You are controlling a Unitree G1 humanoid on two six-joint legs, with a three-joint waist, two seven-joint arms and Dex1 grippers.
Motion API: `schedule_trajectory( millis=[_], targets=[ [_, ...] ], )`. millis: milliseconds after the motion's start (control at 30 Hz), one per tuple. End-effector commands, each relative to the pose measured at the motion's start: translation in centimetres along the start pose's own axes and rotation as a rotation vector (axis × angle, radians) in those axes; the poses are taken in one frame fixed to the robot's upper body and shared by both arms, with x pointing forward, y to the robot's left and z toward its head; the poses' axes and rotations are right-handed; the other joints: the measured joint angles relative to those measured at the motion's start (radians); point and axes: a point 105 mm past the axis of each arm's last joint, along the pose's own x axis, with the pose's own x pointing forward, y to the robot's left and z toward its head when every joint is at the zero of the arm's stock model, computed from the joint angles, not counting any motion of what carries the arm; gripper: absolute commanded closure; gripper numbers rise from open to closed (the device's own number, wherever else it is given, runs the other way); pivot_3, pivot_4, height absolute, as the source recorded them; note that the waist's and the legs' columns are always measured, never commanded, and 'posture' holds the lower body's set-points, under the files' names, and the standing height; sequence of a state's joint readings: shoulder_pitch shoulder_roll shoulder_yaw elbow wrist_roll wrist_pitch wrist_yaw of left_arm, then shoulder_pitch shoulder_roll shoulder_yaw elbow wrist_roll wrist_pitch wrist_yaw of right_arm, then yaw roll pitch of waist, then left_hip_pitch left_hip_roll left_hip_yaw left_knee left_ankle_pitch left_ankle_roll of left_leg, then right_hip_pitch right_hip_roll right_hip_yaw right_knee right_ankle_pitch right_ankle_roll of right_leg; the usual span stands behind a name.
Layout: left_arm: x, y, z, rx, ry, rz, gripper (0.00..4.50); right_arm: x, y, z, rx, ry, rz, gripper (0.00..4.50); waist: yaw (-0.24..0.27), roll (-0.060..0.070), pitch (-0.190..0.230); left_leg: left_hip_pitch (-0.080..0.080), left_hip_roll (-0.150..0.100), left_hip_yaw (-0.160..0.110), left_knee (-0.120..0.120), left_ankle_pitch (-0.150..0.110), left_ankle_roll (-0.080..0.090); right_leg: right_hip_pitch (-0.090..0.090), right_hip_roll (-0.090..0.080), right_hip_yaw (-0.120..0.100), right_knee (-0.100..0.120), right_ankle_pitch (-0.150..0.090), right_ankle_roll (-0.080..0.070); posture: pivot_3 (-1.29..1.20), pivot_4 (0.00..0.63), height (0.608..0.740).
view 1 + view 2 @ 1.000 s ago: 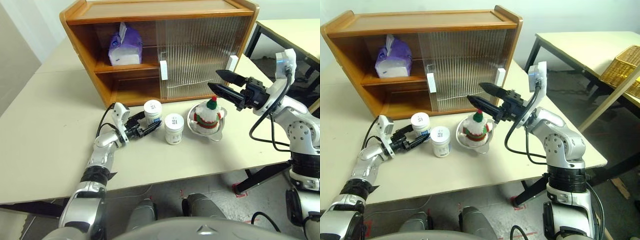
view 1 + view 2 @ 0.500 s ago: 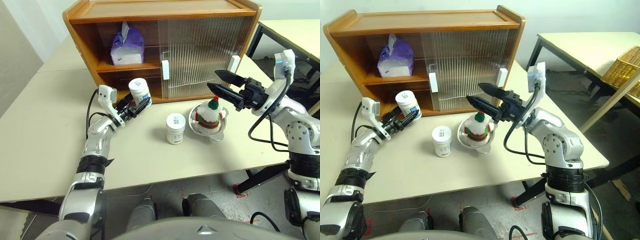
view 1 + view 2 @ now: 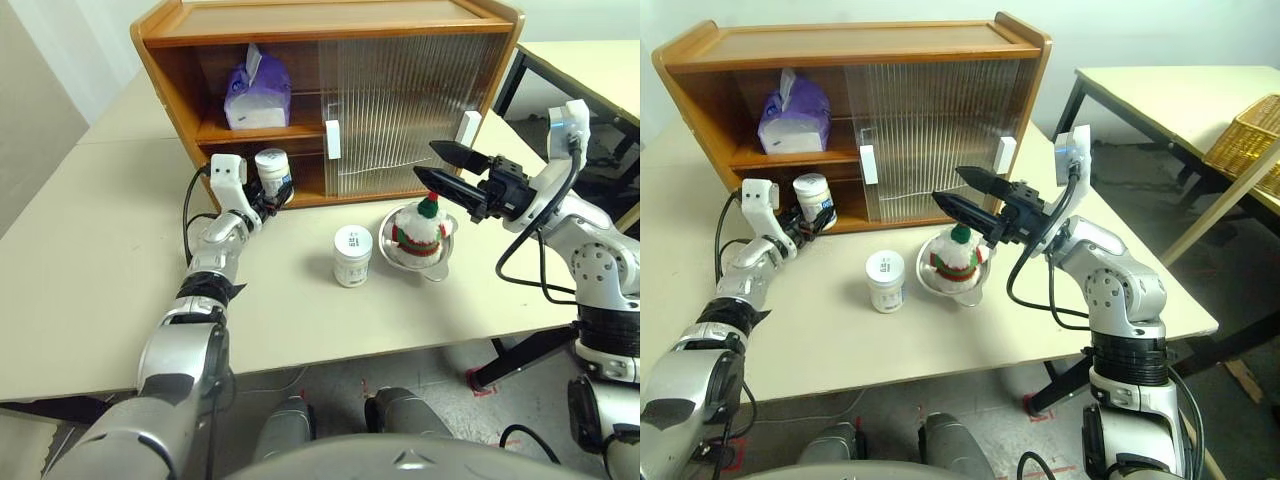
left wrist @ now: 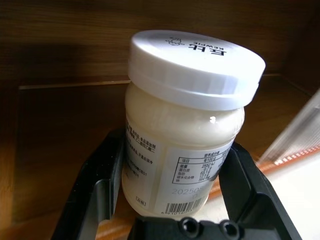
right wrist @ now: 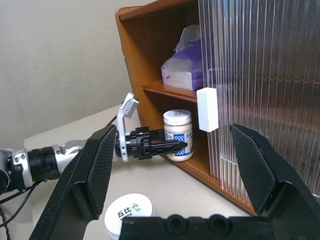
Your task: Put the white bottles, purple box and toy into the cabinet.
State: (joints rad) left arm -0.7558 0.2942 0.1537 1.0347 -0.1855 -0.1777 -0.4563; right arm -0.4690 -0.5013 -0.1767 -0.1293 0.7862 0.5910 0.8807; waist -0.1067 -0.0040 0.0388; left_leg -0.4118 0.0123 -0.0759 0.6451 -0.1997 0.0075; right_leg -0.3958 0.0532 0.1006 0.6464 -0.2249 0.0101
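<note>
The left gripper (image 3: pixel 268 193) is clamping one white bottle (image 3: pixel 272 172) between its black fingers (image 4: pixel 95 185), left of centre at the cabinet (image 3: pixel 330 20)'s lower opening. The second white bottle (image 3: pixel 351 255) is standing mid-frame on the table (image 3: pixel 90 270); the toy (image 3: pixel 418 227) is sitting in a steel bowl (image 3: pixel 442 266) beside it. The right gripper (image 3: pixel 441 166) is hovering above the toy, spread wide and empty. The purple box (image 3: pixel 257 95) is lying upper left on the shelf. Risk: releasing early, the bottle could tip off the cabinet's front edge.
</note>
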Motion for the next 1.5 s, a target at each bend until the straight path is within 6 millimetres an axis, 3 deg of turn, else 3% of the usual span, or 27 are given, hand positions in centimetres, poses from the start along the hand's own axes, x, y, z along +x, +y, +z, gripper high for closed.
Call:
schedule_trajectory(
  millis=[33,533,867,1433,1467,1500],
  targets=[
    [0.7,0.1,0.4,0.020,-0.008,0.049,1.43,-0.2,0.2,0.3,-0.014,0.002,-0.002,0.00,-0.002,0.000,0.000,0.000,-0.001,0.000,0.000,0.000,0.000,0.000,0.000,0.000,0.000,0.001,0.001,-0.20,0.041,0.740],
    [1.7,1.0,1.3,0.009,-0.012,0.237,1.43,-0.4,0.3,0.4,-0.015,0.008,-0.011,0.00,-0.015,0.000,0.000,-0.004,-0.006,0.001,0.000,0.002,0.003,0.002,-0.004,-0.001,-0.014,0.006,0.009,-0.21,0.045,0.740],
    [2.1,0.0,1.1,0.011,-0.009,0.218,1.43,-0.6,0.3,0.6,-0.023,0.006,-0.021,0.00,-0.021,-0.001,0.001,-0.005,-0.008,0.005,0.001,0.001,0.005,0.002,-0.004,-0.003,-0.015,0.007,0.012,-0.24,0.044,0.740],
    [2.2,0.2,1.1,0.045,0.015,0.238,1.43,-1.4,0.6,0.8,-0.033,0.004,-0.062,0.00,-0.104,-0.002,0.002,-0.007,-0.011,0.011,0.004,0.001,0.007,0.002,-0.004,-0.003,-0.015,0.007,0.013,-0.28,0.042,0.740],
    [2.2,0.2,1.1,0.044,0.013,0.237,0.67,-1.3,0.6,0.8,-0.031,0.004,-0.061,0.00,-0.110,-0.002,0.002,-0.007,-0.011,0.011,0.004,0.001,0.007,0.002,-0.004,-0.003,-0.015,0.007,0.014,-0.28,0.042,0.740],
    [2.2,0.2,1.1,0.042,0.010,0.238,0.33,-1.3,0.6,0.8,-0.030,0.005,-0.059,0.00,-0.115,-0.002,0.002,-0.007,-0.011,0.011,0.004,0.001,0.007,0.002,-0.004,-0.003,-0.016,0.007,0.014,-0.28,0.042,0.740]
  ],
)
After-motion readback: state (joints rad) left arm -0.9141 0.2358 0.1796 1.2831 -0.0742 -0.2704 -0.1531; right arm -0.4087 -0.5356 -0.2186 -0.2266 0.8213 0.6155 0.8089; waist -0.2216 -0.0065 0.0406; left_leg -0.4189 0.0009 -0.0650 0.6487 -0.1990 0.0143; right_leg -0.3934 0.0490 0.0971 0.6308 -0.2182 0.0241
